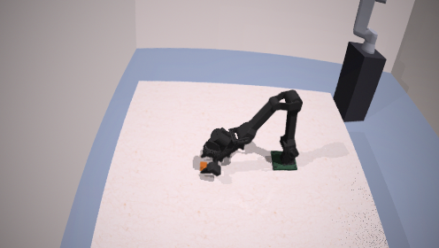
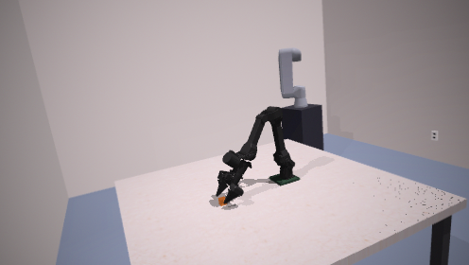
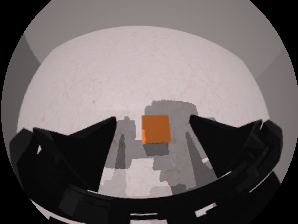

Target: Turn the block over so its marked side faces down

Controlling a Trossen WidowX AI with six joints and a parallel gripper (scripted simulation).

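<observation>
Orange against the pale speckled table (image 1: 155,208), the block (image 1: 204,166) lies left of centre in the top view, resting on the surface; in the wrist view the block (image 3: 157,128) sits just below the middle of the frame, its orange face toward the camera, a grey shadow patch around it; whether that face carries a mark cannot be told. The black gripper (image 2: 229,190) hangs over it with its fingers spread wide and nothing pinched between them; in the wrist view one dark fingertip (image 3: 107,129) stands left of the block and the other right of it, both apart from it; in the exterior view the block (image 2: 221,201) shows as a small orange spot at the lower tip of the nearer finger, and whether that tip touches it cannot be told. The black arm (image 1: 265,116) bends from a high elbow right of centre down to the wrist; it stands on a green base plate (image 1: 276,166) on the table. In the upper right of the top view a dark pedestal (image 1: 359,81) stands on the blue floor (image 1: 106,115) beside the table, with a grey arm (image 1: 366,27) on top of it.
</observation>
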